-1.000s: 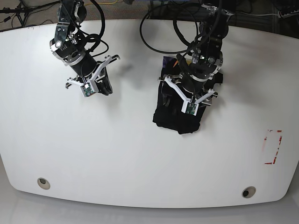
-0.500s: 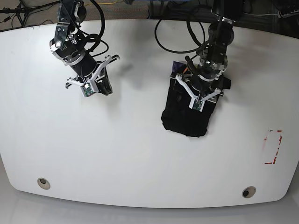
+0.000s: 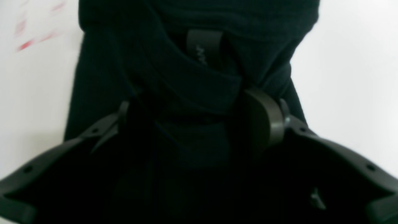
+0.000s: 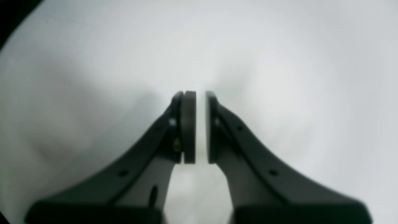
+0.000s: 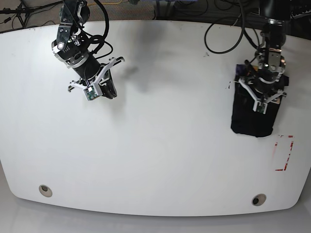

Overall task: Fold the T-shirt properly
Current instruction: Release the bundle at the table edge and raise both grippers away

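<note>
The black T-shirt (image 5: 252,124) lies as a folded bundle near the table's right side. In the left wrist view the T-shirt (image 3: 192,18) fills the middle, with a dark neck label (image 3: 203,46) showing in its folds. My left gripper (image 5: 261,109) stands over the bundle. In its own view the left gripper (image 3: 192,124) is open, its two fingers wide apart and pressed onto the cloth. My right gripper (image 5: 110,93) hovers over bare table at the far left, away from the shirt. Seen close up, the right gripper (image 4: 200,124) is shut to a thin gap and holds nothing.
Red tape marks (image 5: 284,153) sit on the white table (image 5: 160,155) just right of and below the bundle, near the right edge. Two round holes (image 5: 44,190) (image 5: 258,199) lie near the front edge. Cables hang behind both arms at the back.
My left gripper has carried the folded T-shirt from the table's middle to the right side, close to the red marks. The right arm has stayed still.
</note>
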`<action>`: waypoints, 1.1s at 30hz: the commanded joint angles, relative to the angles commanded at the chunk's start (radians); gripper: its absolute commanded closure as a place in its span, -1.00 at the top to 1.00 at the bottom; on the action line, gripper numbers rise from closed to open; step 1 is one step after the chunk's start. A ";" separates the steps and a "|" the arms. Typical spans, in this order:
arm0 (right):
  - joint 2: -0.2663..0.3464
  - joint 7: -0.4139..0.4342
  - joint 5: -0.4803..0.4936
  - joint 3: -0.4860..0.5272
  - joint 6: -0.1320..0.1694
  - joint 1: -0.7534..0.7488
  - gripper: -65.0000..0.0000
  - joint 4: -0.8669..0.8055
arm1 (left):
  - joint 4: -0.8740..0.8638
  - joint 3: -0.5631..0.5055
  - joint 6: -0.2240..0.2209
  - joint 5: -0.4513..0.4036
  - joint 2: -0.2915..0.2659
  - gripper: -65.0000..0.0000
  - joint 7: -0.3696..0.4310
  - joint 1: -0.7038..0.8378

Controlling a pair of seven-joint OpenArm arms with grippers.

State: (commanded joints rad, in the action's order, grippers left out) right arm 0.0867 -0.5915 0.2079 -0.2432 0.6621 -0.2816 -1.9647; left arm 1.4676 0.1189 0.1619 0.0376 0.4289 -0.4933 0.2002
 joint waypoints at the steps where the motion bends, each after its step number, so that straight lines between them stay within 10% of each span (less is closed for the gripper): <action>1: 0.000 0.000 0.000 0.005 0.000 0.002 -0.84 0.000 | -0.002 0.037 0.028 0.000 0.009 0.23 0.000 0.006; 8: 0.000 0.000 0.000 0.015 0.000 0.003 -0.84 0.000 | -0.081 0.196 0.175 -0.006 0.049 0.23 0.000 0.003; 24: 0.002 0.000 0.000 0.014 0.000 -0.005 -0.84 0.000 | -0.315 0.226 0.270 -0.002 0.209 0.23 0.006 -0.157; 33: 0.000 0.000 0.000 0.017 0.000 0.003 -0.84 -0.002 | -0.161 0.229 0.381 -0.002 0.227 0.23 -0.060 -0.176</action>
State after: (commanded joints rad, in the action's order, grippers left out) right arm 0.0867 -0.5915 0.2079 -0.2263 0.6621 -0.2785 -1.9663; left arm 1.3065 0.3475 0.5424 0.0361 0.6559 -0.5531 0.0238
